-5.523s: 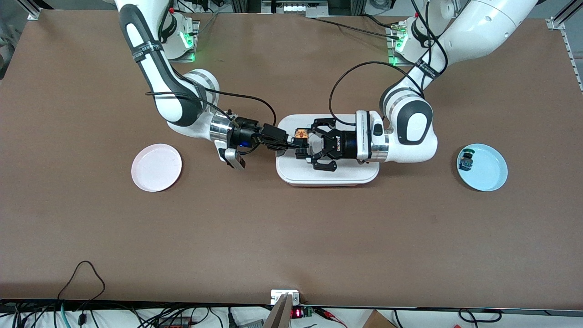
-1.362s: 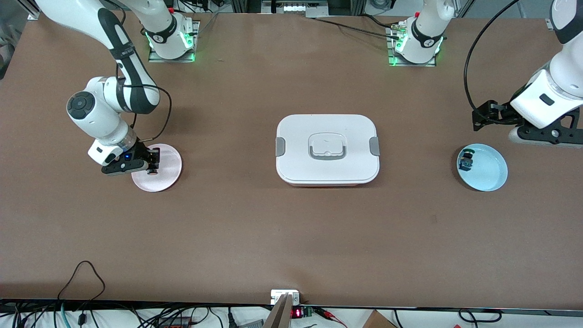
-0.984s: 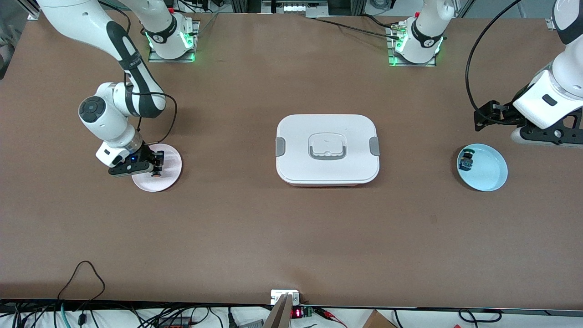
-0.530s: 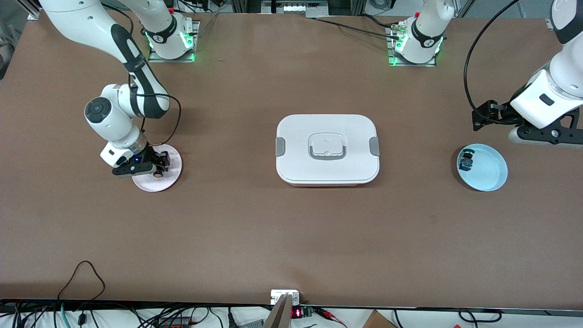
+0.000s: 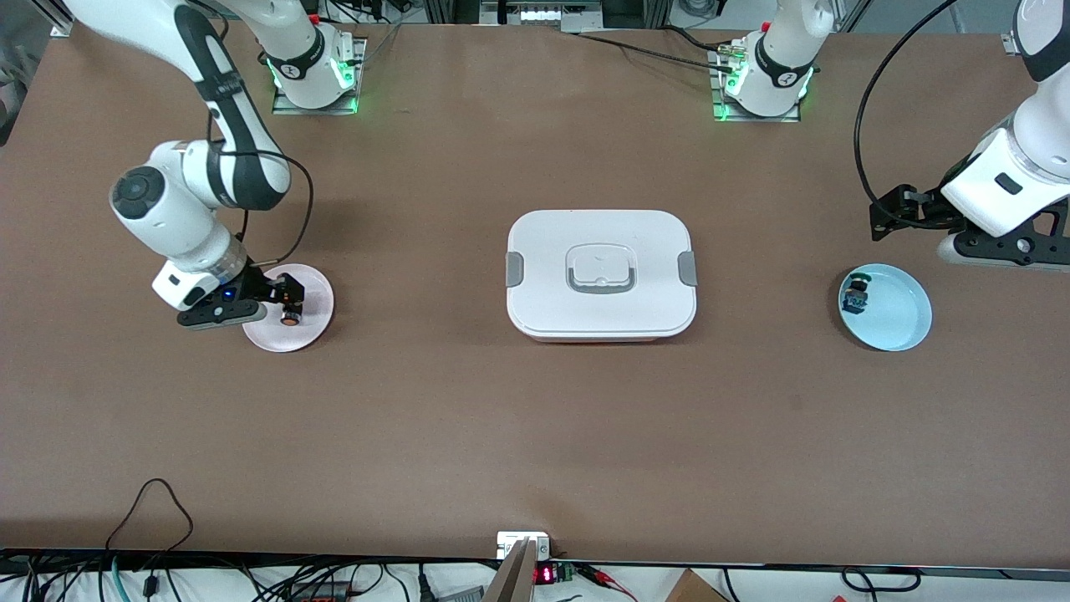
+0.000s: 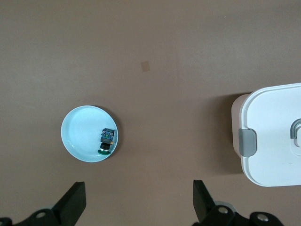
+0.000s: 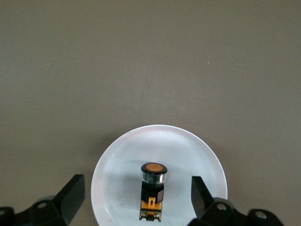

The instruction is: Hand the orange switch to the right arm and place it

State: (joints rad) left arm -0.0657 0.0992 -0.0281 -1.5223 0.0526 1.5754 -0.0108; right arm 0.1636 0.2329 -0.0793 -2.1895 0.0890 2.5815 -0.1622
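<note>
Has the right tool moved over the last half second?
Yes. The right tool has pulled back toward the pink plate's rim at the right arm's end, leaving the orange switch lying on the plate.

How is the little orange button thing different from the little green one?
The orange switch has an orange cap and lies on the pink plate at the right arm's end; the green switch has a green cap and lies on the blue plate at the left arm's end. Both are tiny dark parts.

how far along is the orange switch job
Done: the tiny black switch with the orange cap lies on the round pink plate, free of the right arm's slim black tool, which hangs open above it. In hand: nothing. The left tool waits open above the table. Left: only pulling away.
</note>
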